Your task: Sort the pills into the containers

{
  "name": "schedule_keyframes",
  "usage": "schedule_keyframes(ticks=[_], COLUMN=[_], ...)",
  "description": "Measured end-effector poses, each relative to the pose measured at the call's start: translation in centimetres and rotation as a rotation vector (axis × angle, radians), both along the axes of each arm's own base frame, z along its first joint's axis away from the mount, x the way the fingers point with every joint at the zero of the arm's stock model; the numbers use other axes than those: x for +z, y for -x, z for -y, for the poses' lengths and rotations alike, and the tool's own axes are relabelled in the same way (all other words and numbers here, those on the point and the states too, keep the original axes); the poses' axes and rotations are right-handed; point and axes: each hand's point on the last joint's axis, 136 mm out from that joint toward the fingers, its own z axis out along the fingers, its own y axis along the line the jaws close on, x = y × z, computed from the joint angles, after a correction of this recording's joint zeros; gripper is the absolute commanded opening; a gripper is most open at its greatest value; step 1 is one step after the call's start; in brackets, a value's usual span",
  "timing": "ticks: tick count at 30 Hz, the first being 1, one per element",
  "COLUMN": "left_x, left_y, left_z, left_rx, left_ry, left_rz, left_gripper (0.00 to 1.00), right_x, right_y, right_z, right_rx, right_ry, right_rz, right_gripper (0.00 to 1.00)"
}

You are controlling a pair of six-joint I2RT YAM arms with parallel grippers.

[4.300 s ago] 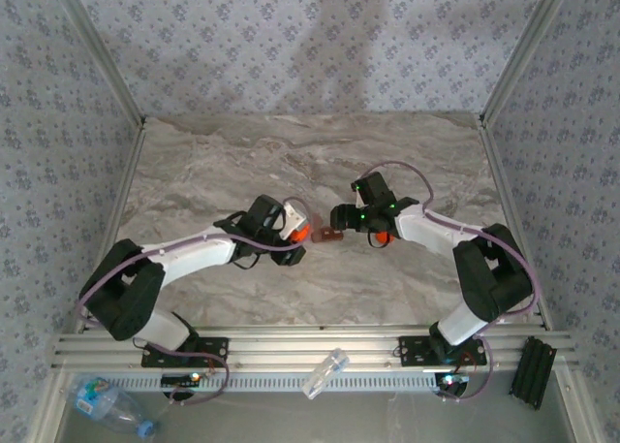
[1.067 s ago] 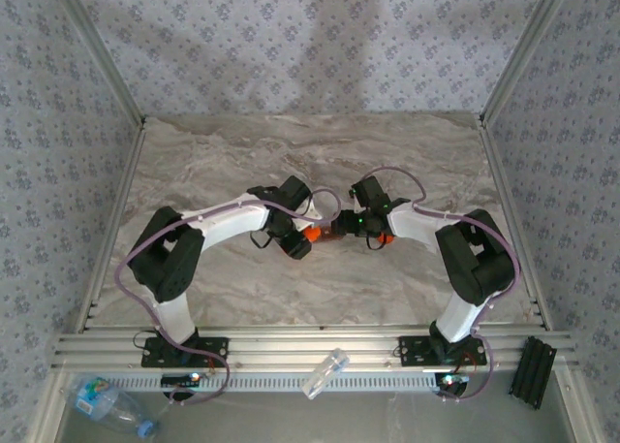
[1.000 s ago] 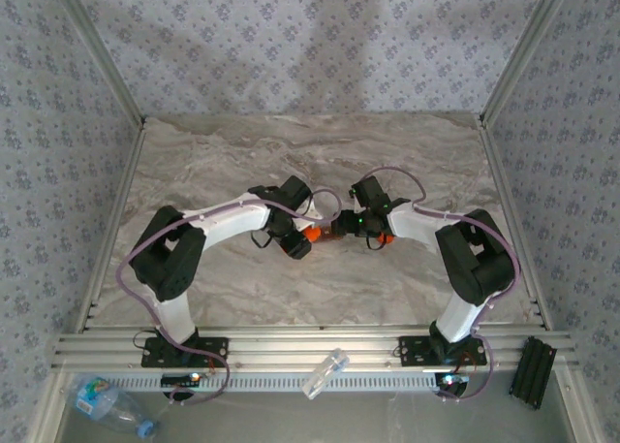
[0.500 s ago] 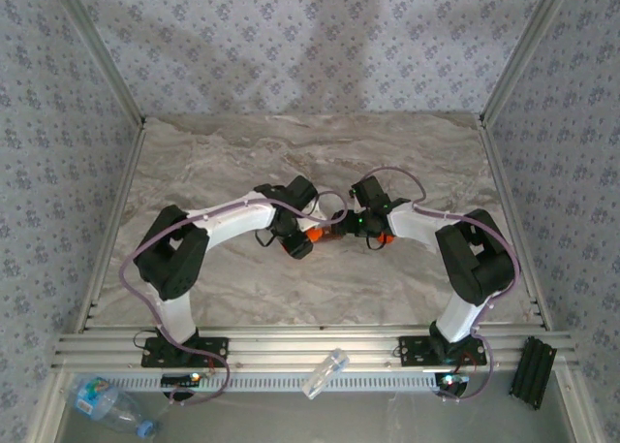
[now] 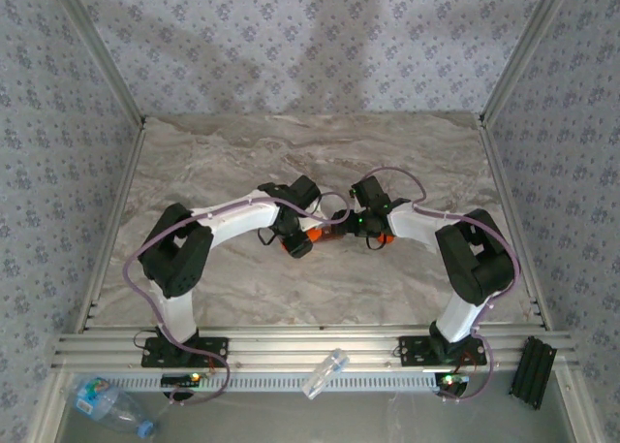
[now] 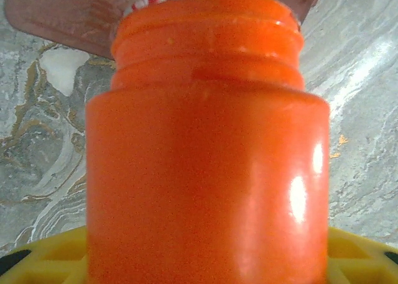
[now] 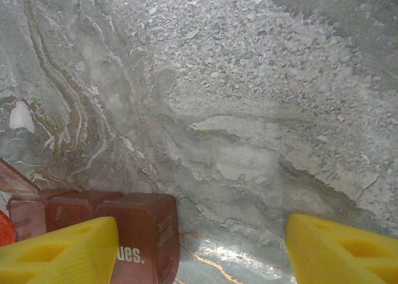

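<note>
Overhead view: both arms are bent inward so that the left gripper (image 5: 301,240) and the right gripper (image 5: 342,226) meet near the middle of the marble table (image 5: 232,162). The orange pill bottle (image 5: 312,236) is seen at the tip of the left gripper, lying on its side with its mouth turned toward a red-brown pill box (image 5: 329,232) between the two grippers. A clear water bottle (image 5: 107,402) is seen off the table at the near left corner. Left wrist view: the orange pill bottle (image 6: 208,172) is clamped in the left gripper (image 6: 208,262), whose yellow fingers (image 6: 43,259) are visible on either side of its base; its threaded neck is uncapped and its rim is set against the red-brown pill box (image 6: 62,17). Right wrist view: the right gripper (image 7: 202,234) is spread wide above the table (image 7: 249,110), with nothing held between its yellow fingers (image 7: 342,247). The red-brown pill box (image 7: 140,231), marked with the letters "ues.", is seen just beside the left-hand finger.
</note>
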Motion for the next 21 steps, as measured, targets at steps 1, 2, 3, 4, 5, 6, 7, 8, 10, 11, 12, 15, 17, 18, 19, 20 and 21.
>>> schedule_keyframes(ticks=[1,2,3,4,5,6,7,8,10,11,12,15,17,18,19,20,21], left_x=[0.03,0.06,0.1,0.16,0.19,0.21,0.23,0.28,0.37,0.45,0.49,0.52,0.47,0.46,0.45,0.44,0.44], left_y=[-0.03,-0.05,-0.1,-0.23,-0.34,-0.44,-0.47,-0.44,-0.34,-0.4,-0.36,-0.38,-0.3,-0.33,-0.32,-0.35,-0.34], left_z=[-0.02,-0.05,-0.06,0.0,0.04,0.09,0.08,0.08,0.15,0.19,0.25,0.09,-0.01,-0.06,-0.07,-0.08,-0.07], left_rx=[0.0,-0.003,-0.005,-0.006,-0.01,-0.014,-0.016,-0.02,-0.031,-0.033,-0.039,-0.044,-0.05,-0.052,-0.054,-0.056,-0.06], left_ry=[-0.001,-0.005,-0.01,-0.012,-0.017,-0.021,-0.026,-0.03,-0.037,-0.038,-0.042,-0.055,-0.065,-0.071,-0.073,-0.077,-0.081], left_rz=[0.001,0.003,0.002,0.005,0.009,0.013,0.016,0.018,0.021,0.025,0.029,0.032,0.031,0.033,0.033,0.035,0.038], left_gripper=[0.0,0.0,0.0,0.0,0.0,0.0,0.0,0.0,0.0,0.0,0.0,0.0,0.0,0.0,0.0,0.0,0.0], right_x=[0.0,0.0,0.01,0.01,-0.01,-0.01,-0.01,-0.02,-0.02,-0.01,-0.01,-0.02,-0.02,-0.03,-0.03,-0.03,-0.03], right_y=[0.0,-0.01,-0.01,-0.02,-0.01,-0.01,-0.02,-0.03,-0.03,-0.03,-0.03,-0.04,-0.06,-0.06,-0.06,-0.06,-0.07], right_z=[0.0,0.0,-0.01,-0.01,-0.01,-0.01,-0.01,-0.02,-0.02,-0.02,-0.02,-0.03,-0.03,-0.03,-0.04,-0.04,-0.04], right_rx=[-0.002,-0.002,-0.002,-0.002,-0.003,-0.002,-0.003,-0.003,-0.004,-0.004,-0.005,-0.005,-0.005,-0.005,-0.005,-0.005,-0.005], right_ry=[-0.001,-0.001,-0.001,-0.002,-0.001,-0.002,-0.002,-0.002,-0.002,-0.003,-0.003,-0.003,-0.003,-0.004,-0.004,-0.004,-0.004], right_rz=[-0.001,-0.001,0.0,0.0,0.0,0.0,0.0,0.0,0.0,0.0,-0.001,-0.001,0.0,0.0,0.0,0.0,0.0], right_gripper=[0.73,0.73,0.73,0.73,0.73,0.73,0.73,0.73,0.73,0.73,0.73,0.73,0.73,0.73,0.73,0.73,0.72])
